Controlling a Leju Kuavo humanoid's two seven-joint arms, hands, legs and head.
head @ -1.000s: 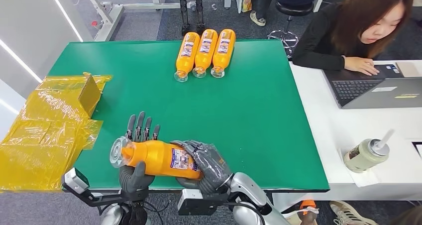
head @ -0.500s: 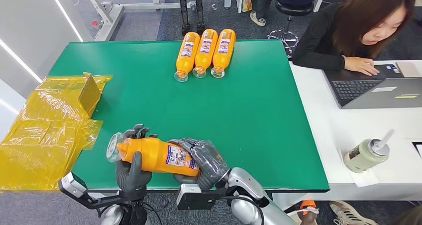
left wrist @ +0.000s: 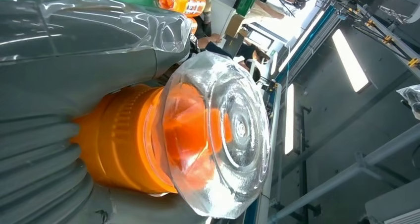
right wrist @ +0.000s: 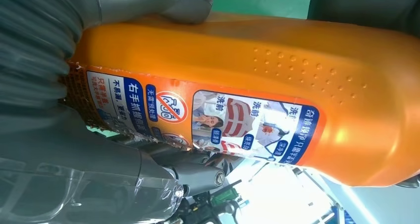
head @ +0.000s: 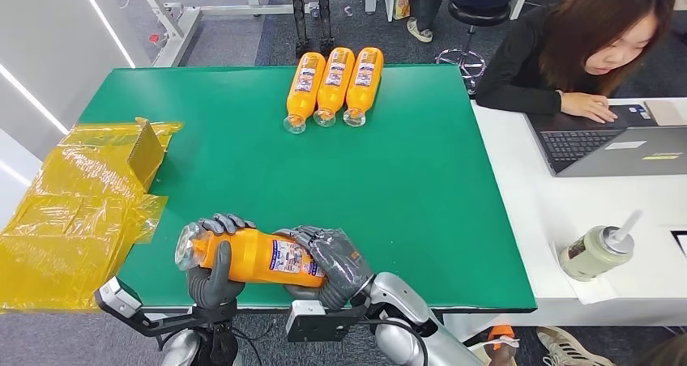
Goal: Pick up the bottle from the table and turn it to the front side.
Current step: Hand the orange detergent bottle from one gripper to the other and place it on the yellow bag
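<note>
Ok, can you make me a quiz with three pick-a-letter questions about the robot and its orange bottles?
1. Where do the three loose orange bottles lie?
A. at the far edge of the green table
B. on the laptop
C. on the yellow plastic sheet

2. How many orange bottles are there in all?
A. two
B. four
C. six

3. What is happening to the held bottle?
A. it stands upright alone
B. it lies under the cup
C. both hands hold it, lying sideways

Answers: 1 A, they lie side by side on the far part of the green table. 2 B, three lie there and one is held. 3 C, the left hand grips its neck end and the right hand its base.
</note>
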